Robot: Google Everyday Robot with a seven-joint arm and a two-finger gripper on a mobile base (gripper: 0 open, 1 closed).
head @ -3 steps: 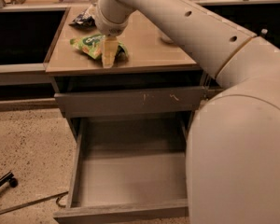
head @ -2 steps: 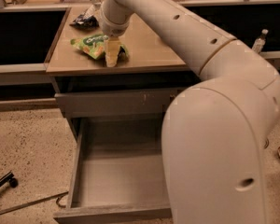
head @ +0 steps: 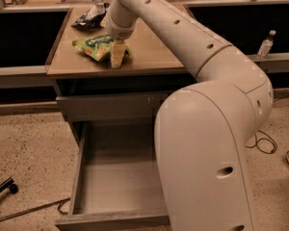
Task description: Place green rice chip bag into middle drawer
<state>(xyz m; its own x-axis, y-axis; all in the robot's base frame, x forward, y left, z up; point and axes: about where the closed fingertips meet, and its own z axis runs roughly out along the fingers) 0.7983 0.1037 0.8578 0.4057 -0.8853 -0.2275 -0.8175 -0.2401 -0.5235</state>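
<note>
Our hand (head: 117, 57) sits on the green rice chip bag (head: 92, 47) just under it on the counter (head: 149, 57), we can't tell its grip, so the glossy bag may slip before the middle drawer (head: 120, 189) below.

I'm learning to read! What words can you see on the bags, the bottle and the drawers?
Green rice chip bag: white lettering on a dark oval, too blurred to read.
Dark snack bag: nothing readable.
Water bottle: label too small to read.
Middle drawer: no text.
The gripper, down at the green bag, has no markings.
</note>
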